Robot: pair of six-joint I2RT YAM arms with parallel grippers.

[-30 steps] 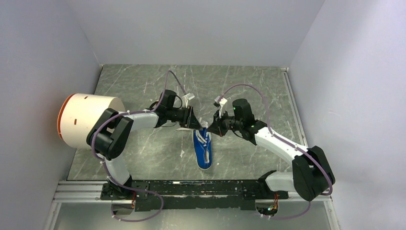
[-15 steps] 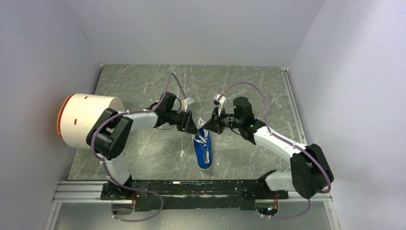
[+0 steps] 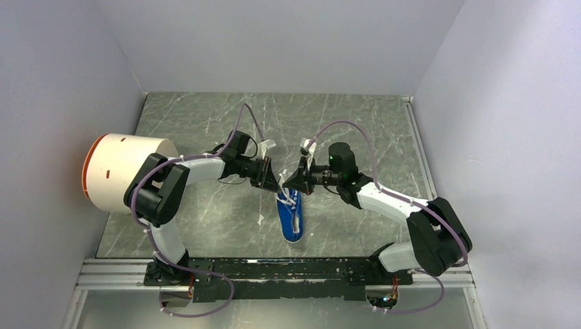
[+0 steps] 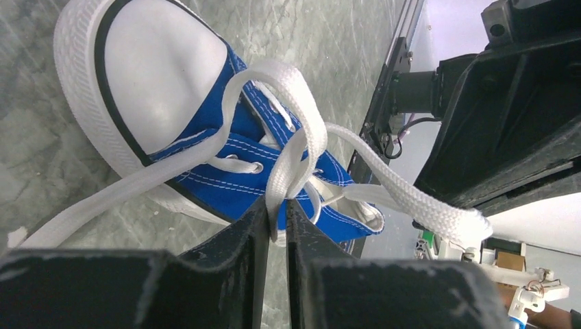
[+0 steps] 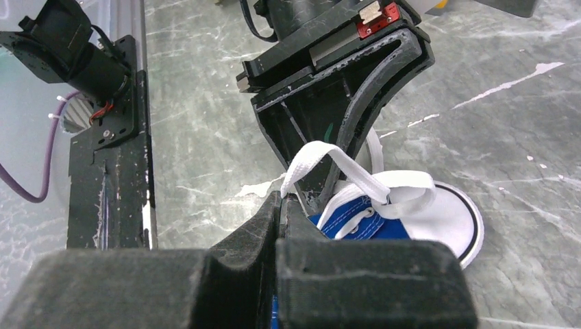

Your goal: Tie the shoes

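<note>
From above, a grey-green marbled table [image 3: 205,212] is seen, shut in by pale lilac walls [image 3: 274,41] on three sides. One black rail [image 3: 274,269] is fixed along the near edge. One big white drum [image 3: 127,171] with an orange rim is seen at the left of the view.

One blue sneaker [image 3: 293,223] is laid on the table, near the middle and not far from the rail. Its long side runs from near to far, a little slanted. The heel is turned toward the rail and the toe toward the back wall. Two arms are counted. The left gripper [image 3: 277,181] and the right gripper [image 3: 290,182] are seen almost tip to tip over the toe end of the sneaker.

In the left wrist view, the white toe cap [image 4: 164,75] is seen closest, and the blue part is pointed off toward the rail. The white laces [image 4: 301,130] are looped over the front of the sneaker. One strand is pinched between the nearly closed fingers of the left gripper. Another strand is stretched off to the right gripper.

In the right wrist view, the right gripper [image 5: 281,205] is closed, and a flat loop of lace is held at its tip. The left gripper is seen just behind that loop. The toe cap is seen at the right, flat on the table.
</note>
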